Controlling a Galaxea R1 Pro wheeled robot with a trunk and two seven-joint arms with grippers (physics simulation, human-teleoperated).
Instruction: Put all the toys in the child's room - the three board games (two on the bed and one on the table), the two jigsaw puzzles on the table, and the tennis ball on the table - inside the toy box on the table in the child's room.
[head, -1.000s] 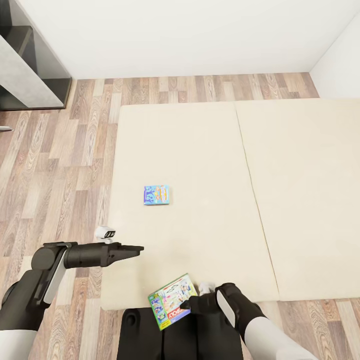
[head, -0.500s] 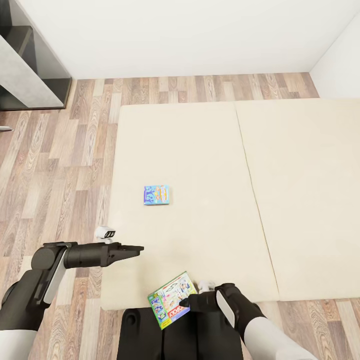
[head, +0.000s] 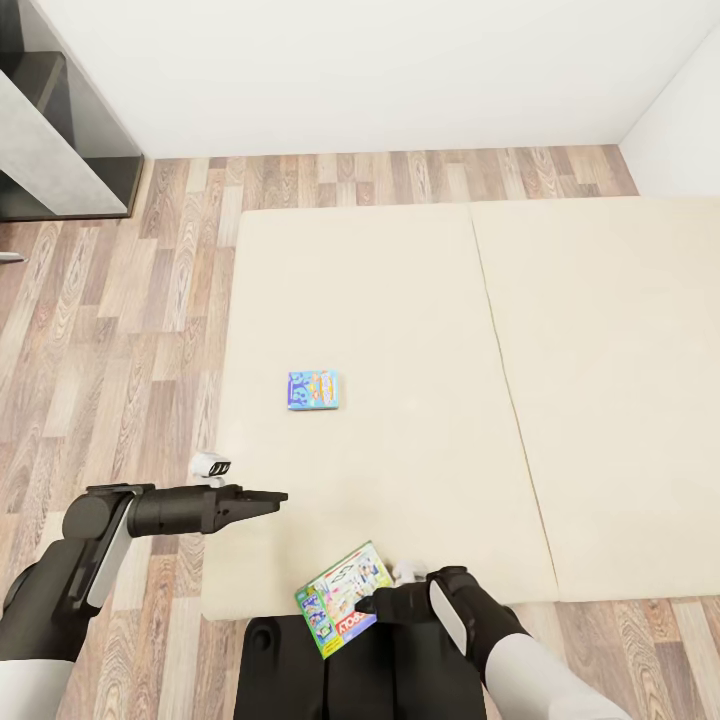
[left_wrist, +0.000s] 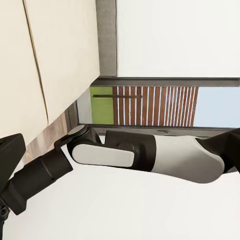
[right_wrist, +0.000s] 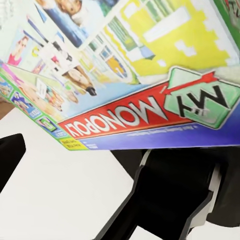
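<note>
The right hand (head: 375, 603) is closed on one edge of a flat, colourful Monopoly board game box (head: 342, 598), holding it tilted just past the near edge of the wide cream-coloured bed (head: 420, 300), above the robot's black base (head: 300, 670). In the right wrist view the box (right_wrist: 125, 65) lies across the frame with its red Monopoly banner legible, and a black finger (right_wrist: 175, 200) sits under its edge. A second, smaller blue board game box (head: 313, 390) lies flat on the bed's left half, well apart from the held one. The left hand (head: 270, 497) hangs over the bed near its left edge, its fingers brought together in a narrow point with nothing between them. A dark grey shelf unit (head: 50, 130) stands on the wood-plank floor (head: 150, 300) by the far wall.
</note>
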